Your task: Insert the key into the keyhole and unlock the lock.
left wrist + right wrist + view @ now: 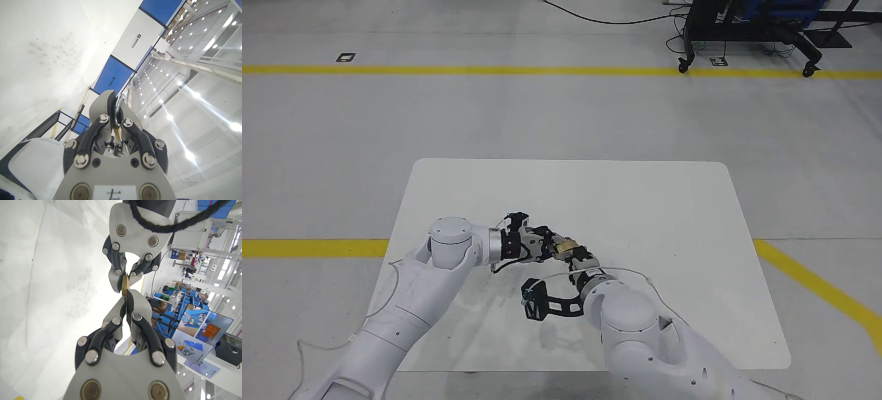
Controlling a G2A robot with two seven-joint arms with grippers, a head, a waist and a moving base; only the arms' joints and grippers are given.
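R gripper (127, 293) (jaws closed) at brass lock (124, 286) in L gripper (116, 100).

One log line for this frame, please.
left gripper: shut on brass padlock with silver shackle | right gripper: shut, tips at padlock's end | both above white table
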